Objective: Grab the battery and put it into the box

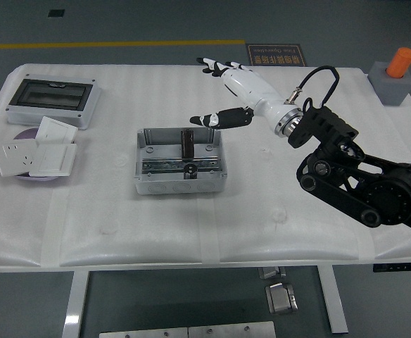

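We see the dark cylindrical battery [187, 144] standing upright inside the open grey metal box [181, 161], near the box's back wall, touching nothing but the box. We judge the placing done. The white-shelled right hand [223, 91] hovers above and behind the box's right rear corner, fingers spread, gripping nothing; we read that as a release pose that leaves the box clear. The battery lies below and to the left of the hand, well apart from it. Left of the box sit a grey windowed enclosure [51, 101] and white socket plates [35, 154]. We see no left arm.
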Available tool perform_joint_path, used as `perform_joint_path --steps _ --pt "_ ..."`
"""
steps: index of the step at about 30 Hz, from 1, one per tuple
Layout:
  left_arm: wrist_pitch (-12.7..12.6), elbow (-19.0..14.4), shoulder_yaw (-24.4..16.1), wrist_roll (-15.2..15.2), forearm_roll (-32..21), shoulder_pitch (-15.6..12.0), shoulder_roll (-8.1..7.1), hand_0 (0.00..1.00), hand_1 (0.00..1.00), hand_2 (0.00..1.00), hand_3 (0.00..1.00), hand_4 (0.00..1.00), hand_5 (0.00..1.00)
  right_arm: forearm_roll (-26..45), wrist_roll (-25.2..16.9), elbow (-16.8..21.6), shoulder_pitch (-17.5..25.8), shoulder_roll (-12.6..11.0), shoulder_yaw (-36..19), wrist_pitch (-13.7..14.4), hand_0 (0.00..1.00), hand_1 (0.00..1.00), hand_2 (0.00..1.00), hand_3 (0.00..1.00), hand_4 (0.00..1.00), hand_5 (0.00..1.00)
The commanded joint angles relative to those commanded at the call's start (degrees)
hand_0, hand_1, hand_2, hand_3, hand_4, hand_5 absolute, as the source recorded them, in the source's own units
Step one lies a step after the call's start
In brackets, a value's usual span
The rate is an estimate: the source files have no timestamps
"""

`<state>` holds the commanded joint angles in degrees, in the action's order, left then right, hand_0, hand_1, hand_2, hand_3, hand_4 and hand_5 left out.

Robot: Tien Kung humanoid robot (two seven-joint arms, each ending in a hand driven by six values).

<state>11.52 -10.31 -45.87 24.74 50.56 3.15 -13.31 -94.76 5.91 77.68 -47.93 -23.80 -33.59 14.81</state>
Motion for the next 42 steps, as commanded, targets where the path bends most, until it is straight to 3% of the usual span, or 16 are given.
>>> perform_joint_path --steps 3,6,21,31,42 --pt "0.0 0.0 0.0 0.0 0.0 -0.2 0.02 0.596 0.646 0.487 0.557 0.617 0.275 -1.6 0.1 3.1 2.0 -2.4 -4.1 0.1 0.998 0.854 0.883 0.998 0.983 0.539" --pt "0.0 0.0 -0.1 0.1 0.0 -0.6 0.16 0.596 0.646 0.487 0.557 0.617 0.275 -2.3 0.0 3.8 4.8 -3.7 -7.9 0.4 0.998 0.854 0.883 0.998 0.983 0.539" --pt "-0.1 0.0 -1.2 0.0 0.7 -1.2 0.51 0.596 0.646 0.488 0.558 0.614 0.266 -2.6 -1.9 0.6 21.1 -6.1 -27.0 2.1 0.973 0.815 0.833 0.966 0.983 0.554" --pt "-0.2 0.0 -0.9 -0.2 0.4 -0.7 0.52 0.596 0.646 0.490 0.558 0.613 0.266 -3.4 -2.2 0.2 26.0 -5.8 -34.3 2.2 0.963 0.807 0.826 0.955 0.982 0.555" --pt "-0.1 0.0 -0.5 0.0 0.1 -0.6 -0.53 0.596 0.646 0.491 0.559 0.613 0.265 -2.3 -3.2 -0.7 29.5 -4.1 -39.8 2.6 0.963 0.807 0.821 0.951 0.982 0.561"
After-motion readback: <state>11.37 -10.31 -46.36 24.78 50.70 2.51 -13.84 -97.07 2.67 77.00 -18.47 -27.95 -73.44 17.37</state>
